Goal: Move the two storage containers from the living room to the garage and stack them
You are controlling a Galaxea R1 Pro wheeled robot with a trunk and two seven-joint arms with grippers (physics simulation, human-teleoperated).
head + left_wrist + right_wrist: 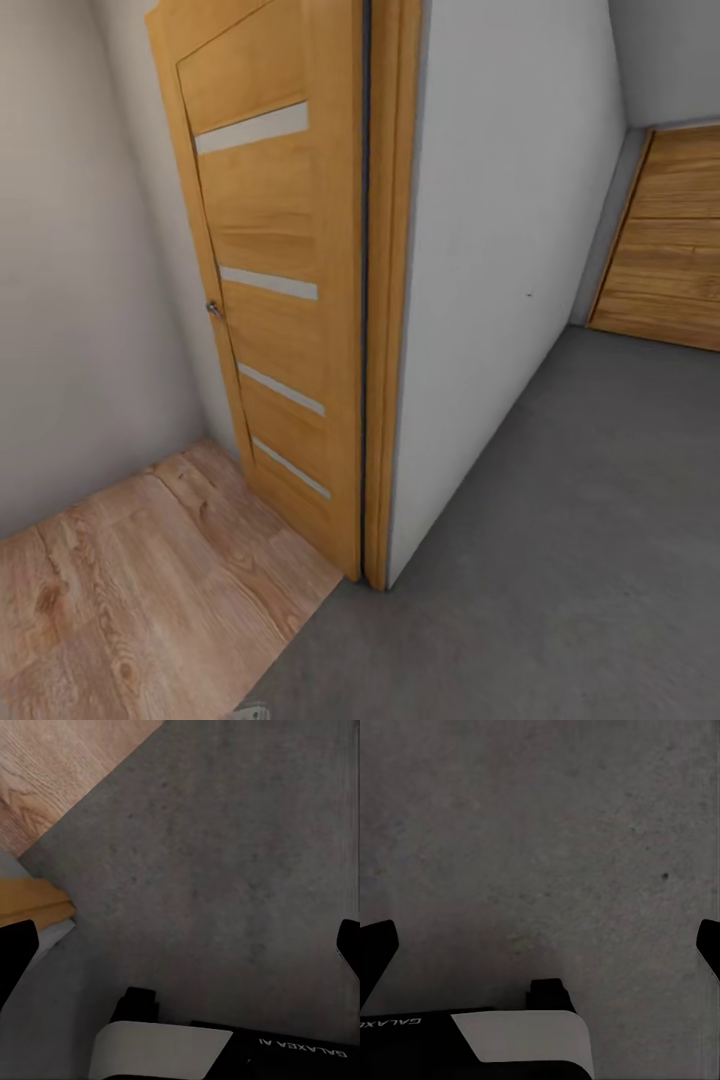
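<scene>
The floor (560,560), dark grey mottled concrete, filled the lower right of the head view and met light wood planks (130,590) along a diagonal at lower left.

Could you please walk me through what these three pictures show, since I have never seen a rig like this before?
These are simulator renders from a wheeled robot with two arms. The large picture comes from its head camera: an open wooden door, a white wall, light wood-plank flooring and grey concrete floor. The two others come from cameras near each hand, looking down. The left hand and right hand each show dark fingertips far apart at the picture's sides, so both are open and hold nothing. No containers are visible here.
</scene>
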